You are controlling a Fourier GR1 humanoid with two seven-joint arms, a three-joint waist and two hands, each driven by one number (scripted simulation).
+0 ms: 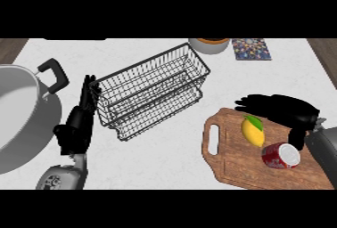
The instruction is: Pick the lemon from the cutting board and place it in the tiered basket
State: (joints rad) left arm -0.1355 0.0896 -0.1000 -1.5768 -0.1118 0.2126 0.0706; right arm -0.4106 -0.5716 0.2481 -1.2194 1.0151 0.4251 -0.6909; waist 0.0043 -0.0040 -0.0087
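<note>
A yellow lemon (252, 131) with a green leaf tip lies on the wooden cutting board (230, 164) at the lower right. My right hand (283, 109) hovers just above and right of the lemon, fingers relaxed and pointing left, holding nothing. The wire tiered basket (153, 89) stands in the middle of the counter, left of the board. My left hand (80, 120) rests open beside the basket's left end, fingers up.
A red can (281, 156) lies on the board right below the lemon. A large grey pot (20, 116) with a black handle fills the left edge. A bowl (209, 44) and a patterned coaster (251, 49) sit at the back.
</note>
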